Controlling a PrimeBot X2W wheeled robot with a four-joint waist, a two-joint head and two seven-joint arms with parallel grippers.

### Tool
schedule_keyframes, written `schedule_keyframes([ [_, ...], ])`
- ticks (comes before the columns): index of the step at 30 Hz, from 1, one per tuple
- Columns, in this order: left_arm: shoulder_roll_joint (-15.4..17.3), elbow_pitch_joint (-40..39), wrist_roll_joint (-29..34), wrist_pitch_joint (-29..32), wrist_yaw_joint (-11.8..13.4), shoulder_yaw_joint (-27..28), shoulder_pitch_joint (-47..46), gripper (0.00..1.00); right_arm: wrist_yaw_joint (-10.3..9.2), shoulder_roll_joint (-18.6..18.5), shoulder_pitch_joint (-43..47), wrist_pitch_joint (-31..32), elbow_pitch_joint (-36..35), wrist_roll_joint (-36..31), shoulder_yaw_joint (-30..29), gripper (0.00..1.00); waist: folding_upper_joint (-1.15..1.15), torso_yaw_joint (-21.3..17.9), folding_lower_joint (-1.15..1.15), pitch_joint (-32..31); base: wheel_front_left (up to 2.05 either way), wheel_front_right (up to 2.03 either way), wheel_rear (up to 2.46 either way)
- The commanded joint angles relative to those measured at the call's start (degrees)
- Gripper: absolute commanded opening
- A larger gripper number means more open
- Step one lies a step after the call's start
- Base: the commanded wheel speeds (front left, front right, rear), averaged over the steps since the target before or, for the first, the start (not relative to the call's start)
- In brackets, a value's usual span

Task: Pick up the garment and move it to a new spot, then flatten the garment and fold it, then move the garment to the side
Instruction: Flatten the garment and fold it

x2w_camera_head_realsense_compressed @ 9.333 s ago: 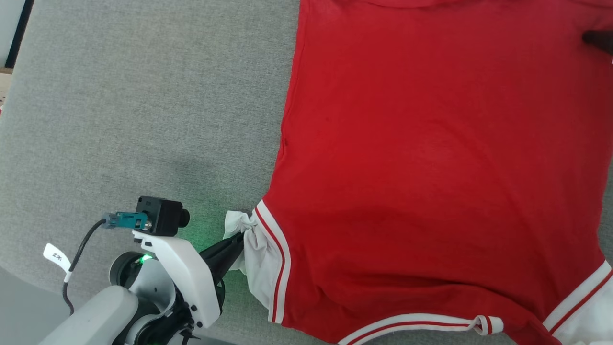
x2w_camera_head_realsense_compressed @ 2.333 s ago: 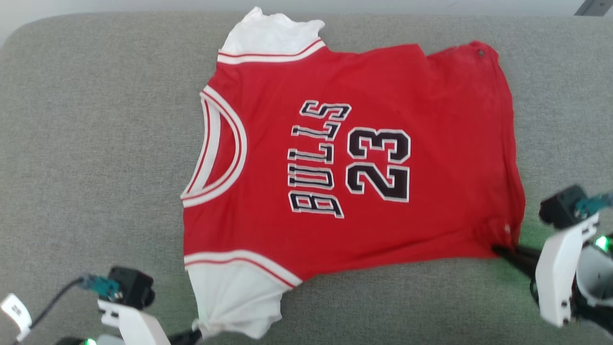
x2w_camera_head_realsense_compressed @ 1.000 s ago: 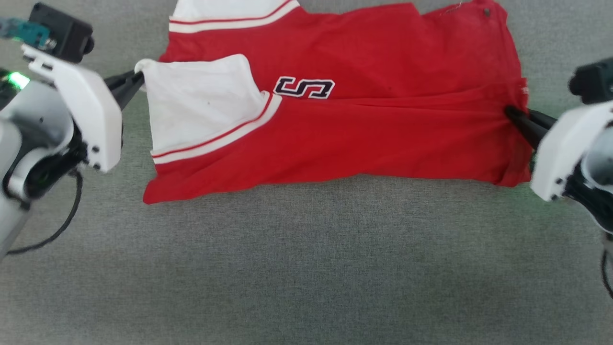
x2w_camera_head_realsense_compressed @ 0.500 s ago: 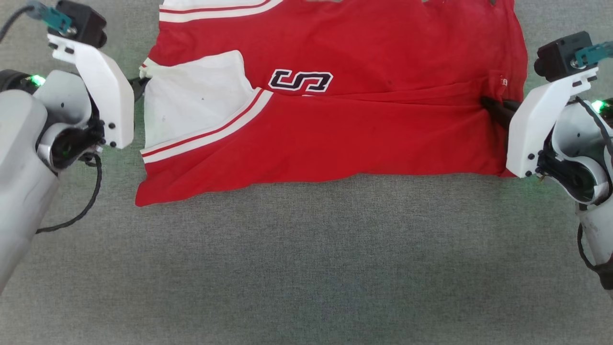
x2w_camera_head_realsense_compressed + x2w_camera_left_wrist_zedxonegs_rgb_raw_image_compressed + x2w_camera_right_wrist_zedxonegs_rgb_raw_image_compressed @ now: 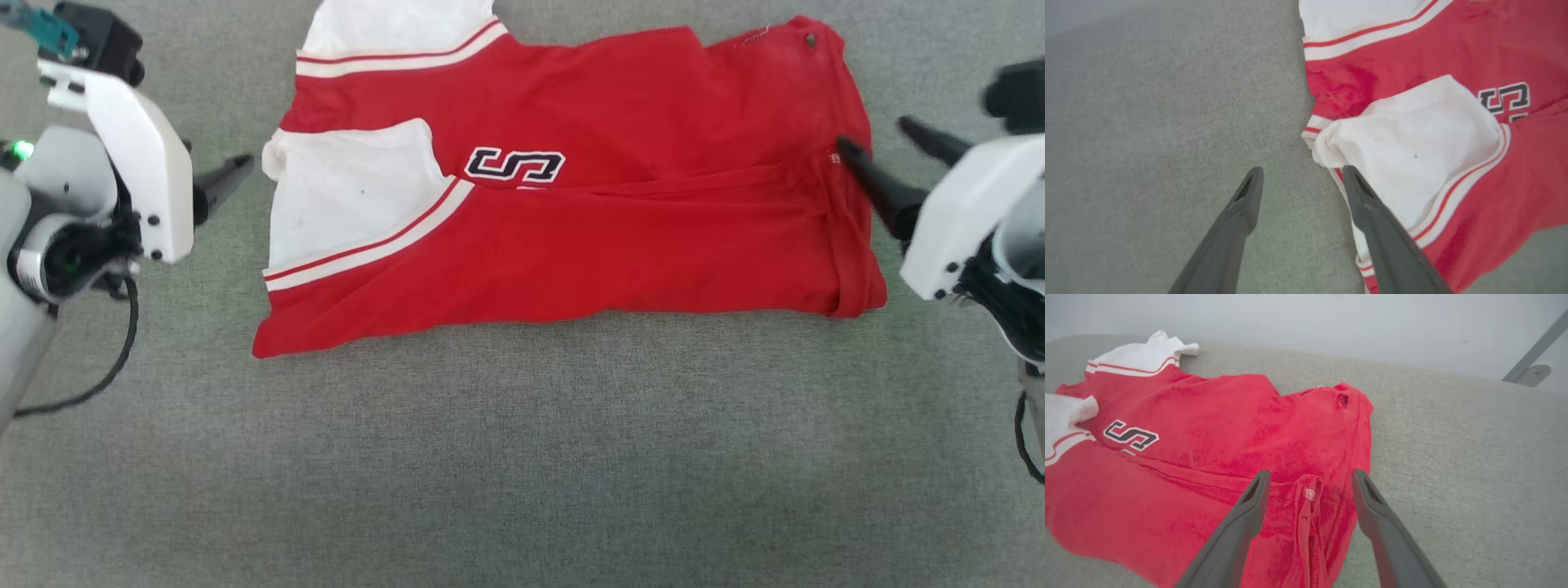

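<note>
I have open grey cushion (image 5: 522, 457) along the whole near edge of the jersey (image 5: 653, 237) and beyond both its ends; the jersey itself lies across the far middle.

This is looking like a robotics lab or test room rather than a lived-in home, though nothing is settling it for certain. A broad grey fabric-covered pad (image 5: 522, 457) with a rounded far edge is serving as the work surface, with the garment (image 5: 571, 245) lying on it. A bare pale wall (image 5: 1306, 318) is rising right behind the pad, with a grey metal strut (image 5: 1539, 346) slanting across it. A small black camera (image 5: 94, 33) with a teal plug is sitting on a white arm housing (image 5: 139, 163), and a loose black cable (image 5: 131, 327) is hanging below.
</note>
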Motion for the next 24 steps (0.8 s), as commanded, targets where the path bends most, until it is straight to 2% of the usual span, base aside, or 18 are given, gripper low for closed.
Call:
schedule_keyframes([
  [1, 0.55, -1.10, -0.72, 0.56, 0.85, 0.20, 1.30, 1.00, -0.03, 0.28, 1.03, -0.93, -0.82, -0.42, -0.83, 1.00, 0.00, 0.02, 0.00, -0.54, 0.00, 0.00, 0.00],
  [6, 5.34, -15.45, -4.47, 4.21, 7.06, 0.83, 8.50, 1.00, -0.02, 3.50, 7.37, -7.25, -7.84, -3.57, -8.39, 1.00, 0.00, -0.18, 0.00, -2.04, 0.00, 0.00, 0.00],
  [11, 9.78, -27.38, -6.56, 5.69, 13.91, 1.10, 15.09, 1.00, -0.02, 7.94, 13.03, -11.03, -14.44, -7.56, -14.55, 1.00, 0.00, -1.03, 0.00, -2.14, 0.00, 0.00, 0.00],
  [16, 13.08, -34.12, -7.59, 5.16, 19.03, 1.49, 19.86, 1.00, -0.02, 12.47, 17.68, -12.90, -19.88, -9.94, -18.27, 1.00, 0.00, -2.27, 0.00, -1.35, 0.00, 0.00, 0.00],
  [21, 12.91, -32.41, -9.18, 2.56, 20.76, 2.58, 22.63, 1.00, -0.02, 16.23, 21.36, -12.36, -23.05, -10.56, -18.70, 1.00, 0.00, -3.92, 0.00, 0.10, 0.00, 0.00, 0.00],
  [24, 11.47, -28.88, -10.58, 1.79, 20.19, 2.90, 23.67, 1.00, -0.02, 17.33, 22.97, -11.31, -23.52, -10.34, -18.39, 1.00, 0.00, -4.81, 0.00, 0.85, 0.00, 0.00, 0.00],
])
